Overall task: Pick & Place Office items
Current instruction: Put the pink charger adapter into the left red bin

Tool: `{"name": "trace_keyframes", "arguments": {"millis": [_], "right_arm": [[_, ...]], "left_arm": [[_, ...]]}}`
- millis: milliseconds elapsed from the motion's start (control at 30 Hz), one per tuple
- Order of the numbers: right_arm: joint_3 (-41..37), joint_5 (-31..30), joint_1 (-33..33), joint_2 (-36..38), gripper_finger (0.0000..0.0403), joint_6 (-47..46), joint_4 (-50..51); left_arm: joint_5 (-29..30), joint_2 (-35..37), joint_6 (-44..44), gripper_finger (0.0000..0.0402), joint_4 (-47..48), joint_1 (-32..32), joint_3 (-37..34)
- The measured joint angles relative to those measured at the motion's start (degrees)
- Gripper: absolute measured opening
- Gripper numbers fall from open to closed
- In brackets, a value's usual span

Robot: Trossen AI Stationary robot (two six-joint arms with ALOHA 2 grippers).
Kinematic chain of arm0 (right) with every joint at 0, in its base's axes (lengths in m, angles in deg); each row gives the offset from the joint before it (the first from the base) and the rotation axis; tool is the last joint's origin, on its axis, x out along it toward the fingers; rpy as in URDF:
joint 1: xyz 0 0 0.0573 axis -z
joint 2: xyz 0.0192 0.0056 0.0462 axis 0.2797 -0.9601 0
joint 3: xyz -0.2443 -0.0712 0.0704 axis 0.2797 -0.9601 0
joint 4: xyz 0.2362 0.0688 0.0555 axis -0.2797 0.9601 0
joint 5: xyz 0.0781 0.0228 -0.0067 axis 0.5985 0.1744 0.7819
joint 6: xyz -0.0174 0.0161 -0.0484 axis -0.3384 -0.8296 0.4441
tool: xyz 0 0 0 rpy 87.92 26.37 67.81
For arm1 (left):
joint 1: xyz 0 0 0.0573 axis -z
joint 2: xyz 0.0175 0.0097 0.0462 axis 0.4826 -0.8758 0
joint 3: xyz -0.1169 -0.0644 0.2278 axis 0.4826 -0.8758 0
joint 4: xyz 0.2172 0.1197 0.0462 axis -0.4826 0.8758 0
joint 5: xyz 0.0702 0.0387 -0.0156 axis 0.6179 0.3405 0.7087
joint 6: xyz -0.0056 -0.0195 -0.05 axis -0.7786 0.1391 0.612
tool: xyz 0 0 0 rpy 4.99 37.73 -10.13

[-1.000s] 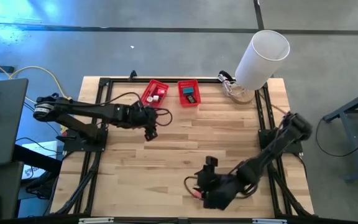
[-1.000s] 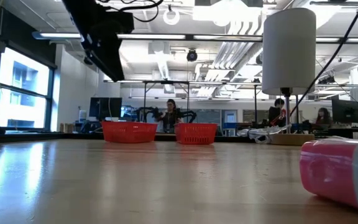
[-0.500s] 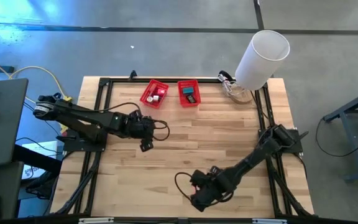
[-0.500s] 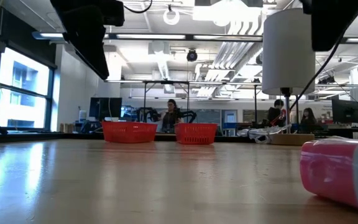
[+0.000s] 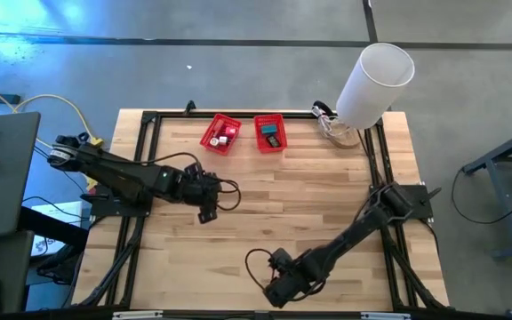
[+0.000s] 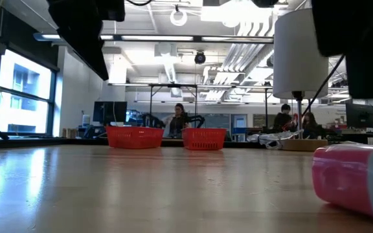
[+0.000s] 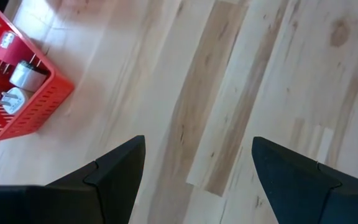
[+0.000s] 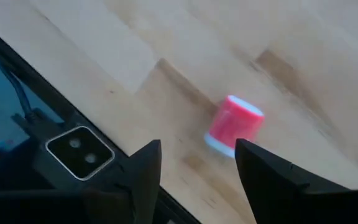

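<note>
A small pink cylinder with a pale end (image 8: 234, 126) lies on its side on the wood near the table's near edge; the low view shows it large at the right (image 6: 358, 178). My right gripper (image 8: 199, 146) (image 5: 272, 293) hovers over it, open, the piece just past its fingertips and apart from them. My left gripper (image 7: 197, 143) (image 5: 207, 213) is open above bare wood left of centre. The left red basket (image 5: 221, 133) (image 7: 17, 87) holds silvery and white pieces. The right red basket (image 5: 270, 132) holds a teal and a dark piece.
A big white cylinder (image 5: 376, 82) stands at the far right corner beside coiled cable (image 5: 332, 124). A small camera (image 8: 73, 149) sits on the table's near edge close to the pink piece. Bare wood spreads between the two arms. People sit far off in the room (image 6: 178, 116).
My right gripper has swung toward the table's left and near edge, ending over the pink piece, and its arm has come into the low view at the top right. My left gripper has drawn back from the baskets toward the near edge and slightly left.
</note>
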Motion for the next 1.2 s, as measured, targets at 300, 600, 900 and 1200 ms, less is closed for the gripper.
{"name": "trace_keyframes", "arguments": {"millis": [300, 600, 900, 1200], "right_arm": [[-0.1, -0.1, 1.1, -2.6, 0.0193, -3.2, -0.9], [-0.1, 3.8, 1.1, -3.6, 0.0193, -4.3, 0.6], [0.0, 4.0, 1.8, -5.8, 0.0193, -4.0, 1.4], [0.0, 5.0, 2.7, -7.2, 0.0172, -2.5, 2.0]], "left_arm": [[0.0, 0.0, 0.7, 0.0287, 0.0, 2.3, 0.0], [-0.1, 0.0, 1.5, 0.0287, -0.1, 3.4, 0.0], [-0.1, 0.0, 1.5, 0.0287, -0.2, 3.4, 0.0], [-0.1, 0.0, 3.2, 0.0287, -0.2, 3.9, 0.0]]}}
